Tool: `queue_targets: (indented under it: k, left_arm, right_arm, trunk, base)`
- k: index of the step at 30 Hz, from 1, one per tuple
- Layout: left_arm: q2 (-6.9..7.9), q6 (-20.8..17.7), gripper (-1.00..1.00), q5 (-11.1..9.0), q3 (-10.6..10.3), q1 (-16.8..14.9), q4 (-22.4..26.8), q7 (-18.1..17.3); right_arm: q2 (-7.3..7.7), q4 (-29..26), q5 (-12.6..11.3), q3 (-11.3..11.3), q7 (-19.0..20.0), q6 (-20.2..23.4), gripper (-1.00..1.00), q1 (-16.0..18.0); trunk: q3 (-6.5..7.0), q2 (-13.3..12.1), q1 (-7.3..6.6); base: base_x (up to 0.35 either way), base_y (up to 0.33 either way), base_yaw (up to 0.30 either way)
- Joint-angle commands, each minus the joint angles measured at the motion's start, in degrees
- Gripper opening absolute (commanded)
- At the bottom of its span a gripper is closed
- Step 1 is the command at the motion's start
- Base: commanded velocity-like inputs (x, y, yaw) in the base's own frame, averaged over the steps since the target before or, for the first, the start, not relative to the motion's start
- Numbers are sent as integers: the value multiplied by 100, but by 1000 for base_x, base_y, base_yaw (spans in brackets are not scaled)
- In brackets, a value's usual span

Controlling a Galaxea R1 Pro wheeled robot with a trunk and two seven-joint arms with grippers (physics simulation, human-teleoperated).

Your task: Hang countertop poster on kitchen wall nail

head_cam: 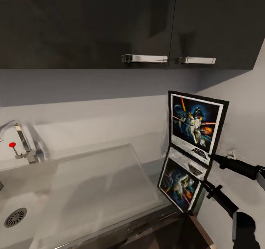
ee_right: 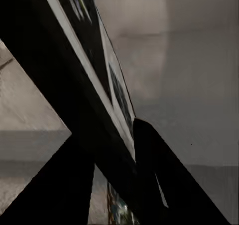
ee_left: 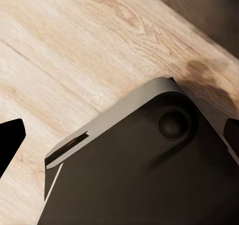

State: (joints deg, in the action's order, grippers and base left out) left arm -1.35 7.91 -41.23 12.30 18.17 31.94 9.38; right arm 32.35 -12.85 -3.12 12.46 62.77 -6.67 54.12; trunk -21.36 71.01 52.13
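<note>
The right gripper (ee_right: 130, 150) pinches the poster's (head_cam: 195, 125) lower edge, upright at the kitchen countertop's (head_cam: 92, 190) right end. Hanging is still left. The left gripper's jaws stand spread.

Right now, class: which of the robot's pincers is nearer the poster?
Right. The right pincer straddles the poster at its lower right edge, one finger on each side. The left pincer hangs over wooden floor beside the robot's dark base.
</note>
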Motion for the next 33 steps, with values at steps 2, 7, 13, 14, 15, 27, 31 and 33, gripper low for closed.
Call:
queue_targets:
  k: [2,7,13,14,15,27,31,33]
  left_arm:
    - [0,9,100,-60,0,3,14,9]
    - [1,9,100,-62,0,3,14,4]
    - [1,9,100,-61,0,3,14,3]
    - [-2,9,100,-61,0,3,14,3]
    - [-3,9,100,-61,0,3,14,3]
    - [-6,9,100,-60,0,3,5,11]
    - [-6,9,100,-60,0,3,8,11]
    - [-6,9,100,-60,0,3,8,11]
  right_arm:
    - [3,5,-35,-16,34,-30,-100,7]
    - [7,2,-45,-10,643,-47,-100,11]
    - [2,-5,-48,-2,869,-70,-100,9]
    - [4,-6,-51,-2,882,-74,-100,9]
    - [3,-6,-53,-1,890,-76,-100,8]
    - [8,-428,-108,42,967,-51,-100,-33]
    - [8,-429,-103,45,1190,-46,-100,-35]
    - [8,-429,-102,45,1233,-32,-100,-34]
  trunk:
    - [-6,4,1]
    - [-6,4,1]
    - [-6,4,1]
    - [-6,4,1]
    - [-6,4,1]
    - [-6,4,1]
    - [-6,4,1]
    - [-6,4,1]
  base:
    - [0,0,0]
    - [0,0,0]
    - [0,0,0]
    - [0,0,0]
    - [0,0,0]
    - [-162,19,0]
    - [-326,82,0]
    - [-326,86,0]
